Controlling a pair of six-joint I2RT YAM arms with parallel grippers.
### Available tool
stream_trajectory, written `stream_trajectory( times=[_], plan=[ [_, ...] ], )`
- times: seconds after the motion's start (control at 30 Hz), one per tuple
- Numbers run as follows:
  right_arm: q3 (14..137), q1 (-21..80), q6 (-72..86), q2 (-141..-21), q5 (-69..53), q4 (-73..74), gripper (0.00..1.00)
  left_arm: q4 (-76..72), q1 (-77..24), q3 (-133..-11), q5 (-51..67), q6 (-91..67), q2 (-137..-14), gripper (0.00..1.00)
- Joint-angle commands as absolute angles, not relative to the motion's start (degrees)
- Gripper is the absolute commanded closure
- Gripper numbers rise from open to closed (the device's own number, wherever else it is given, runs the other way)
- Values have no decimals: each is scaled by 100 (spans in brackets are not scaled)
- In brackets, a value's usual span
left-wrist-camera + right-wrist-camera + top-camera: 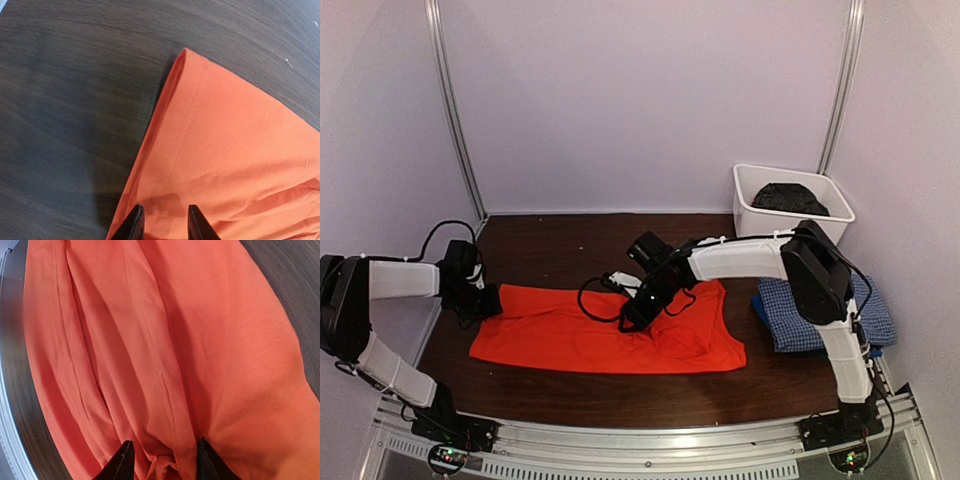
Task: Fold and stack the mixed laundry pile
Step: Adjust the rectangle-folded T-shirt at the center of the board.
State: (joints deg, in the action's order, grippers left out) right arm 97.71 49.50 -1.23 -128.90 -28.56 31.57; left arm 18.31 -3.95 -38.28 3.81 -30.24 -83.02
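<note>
Though unseen by either wrist, checked shirt (815, 318) beside orange T-shirt (570, 335).

The top external camera sits high above and behind the arm bases (450, 430). It looks down and forward over the whole table (550, 250), as far as its far edge and the back wall (650, 100). The left wrist camera rides just above the left gripper (165, 215), which shows at the bottom edge of its view. It faces down, very close to the surface, near the table's left edge. The right wrist camera looks down past the right gripper (165, 450), equally close, near the table's middle. All three views share the orange T-shirt (550, 335): the left wrist view shows one left corner of it, the right wrist view its creased middle.
</note>
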Motion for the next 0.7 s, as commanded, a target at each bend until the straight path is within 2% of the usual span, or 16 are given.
stream_trajectory(
  times=[0.0, 0.2, 0.37, 0.57, 0.67],
  plan=[
    [9588, 4936, -160, -12545, -2605, 3348, 52, 1849, -361, -3688, 123, -3282, -7864, 70],
    [8746, 4372, 232, -11638, -2995, 2825, 48, 1494, -431, -4283, 729, -2722, -7812, 64],
    [7979, 3666, 694, -10932, -3457, 2026, 48, 1434, -561, -5001, 830, -2447, -8410, 63],
    [7836, 3271, 740, -11183, -2420, 2549, 58, 1158, -581, -5237, 1002, -2655, -9459, 66],
    [7585, 3211, 764, -11267, -2277, 2559, 60, 1086, -581, -5083, 893, -2815, -9717, 69]
  ],
)
